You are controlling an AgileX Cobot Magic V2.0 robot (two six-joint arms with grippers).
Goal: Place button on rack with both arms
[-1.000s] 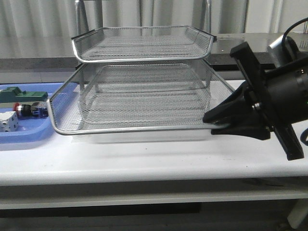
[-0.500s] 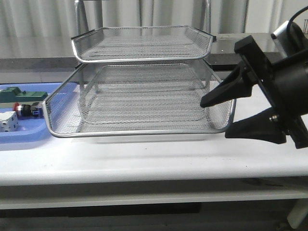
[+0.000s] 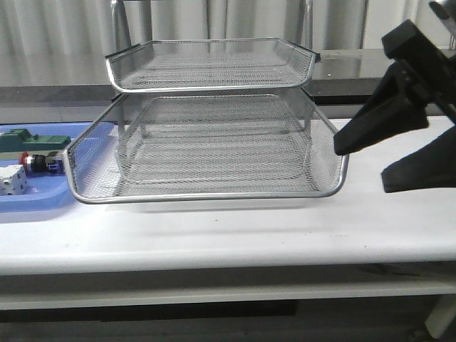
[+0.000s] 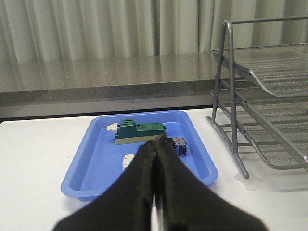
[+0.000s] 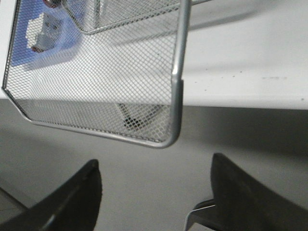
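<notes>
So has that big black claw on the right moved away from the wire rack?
Yes. The right gripper let go of the rack rim and drew back rightward, open.

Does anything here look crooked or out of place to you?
Yes: the rack's lower tray is pulled well forward of the tier above. In the right wrist view its corner juts past the table's front edge. The right gripper hangs open beside it.
</notes>
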